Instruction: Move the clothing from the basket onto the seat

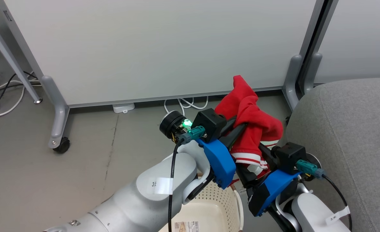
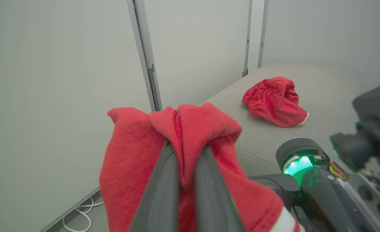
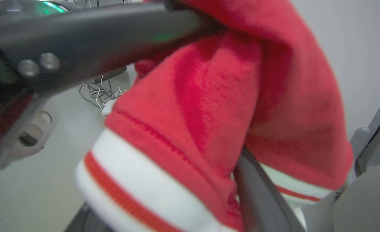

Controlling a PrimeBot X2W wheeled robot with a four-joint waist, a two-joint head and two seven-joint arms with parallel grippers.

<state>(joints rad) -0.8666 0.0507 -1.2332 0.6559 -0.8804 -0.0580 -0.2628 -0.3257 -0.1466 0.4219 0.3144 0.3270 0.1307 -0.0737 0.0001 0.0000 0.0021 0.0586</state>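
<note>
**Left gripper (image 1: 243, 126) clamped on a red garment (image 1: 254, 119), held in the air beside the seat (image 1: 347, 129)**

The left gripper's two dark fingers (image 2: 164, 190) are pressed together on a bunched fold of the red garment. The cloth spills over both sides of them and stands up in a peak past their tips. The garment hangs clear of the floor (image 1: 90, 151), with its white hem and red stripes at the lowest point.

The right gripper (image 1: 256, 161) sits just below and beside it with its jaws spread wide. The striped hem drapes over and between its fingers, and one of these fingers (image 3: 261, 199) rises under the cloth in the right wrist view. The right gripper pinches nothing. A finger of the left gripper (image 3: 96, 29) crosses the top of that same view and enters the red fold.

The basket (image 1: 220, 196), cream and perforated, lies beneath the two arms at the near edge of the head view. A label sticker (image 1: 186, 226) shows on its inside.

The seat is grey and woven and lies to the robot's right, its rounded corner near the hanging garment. A second red garment (image 2: 275, 101) lies crumpled on the seat's surface, well apart from the held one.

Behind everything stands a pale partition panel (image 1: 161, 48) on castor feet. White cables (image 1: 190, 103) lie on the floor at its base.
</note>
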